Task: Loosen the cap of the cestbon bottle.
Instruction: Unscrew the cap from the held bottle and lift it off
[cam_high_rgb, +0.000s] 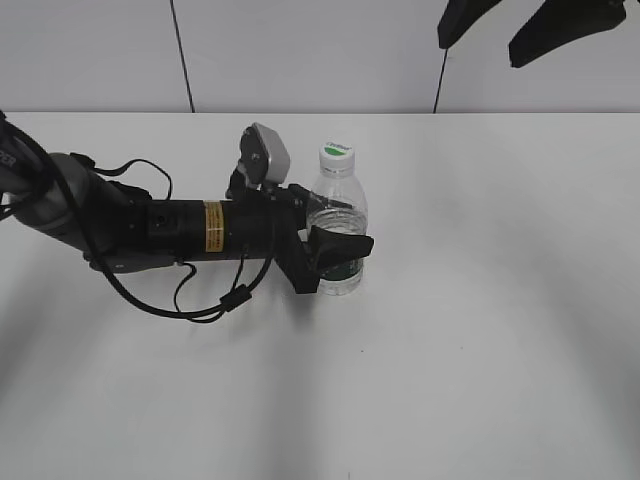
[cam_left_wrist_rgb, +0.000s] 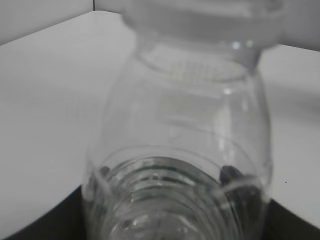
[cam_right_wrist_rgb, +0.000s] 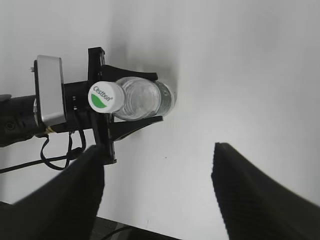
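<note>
The upright bottle (cam_high_rgb: 338, 235) is clamped by the left gripper (cam_high_rgb: 340, 240); its cap (cam_right_wrist_rgb: 105, 97) is seen to the left of the spread right gripper (cam_right_wrist_rgb: 157, 192).

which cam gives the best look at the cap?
Right wrist view: the cap is seen from above, sharp, with its green mark and lettering. Exterior view shows it small, at a slant. Left wrist view catches only a blurred underside at the top edge.

White counter (cam_high_rgb: 480, 330) is carrying one cestbon bottle (cam_high_rgb: 338, 235), standing upright near centre; black cable (cam_high_rgb: 190, 300) is lying at its 8 o'clock.
</note>
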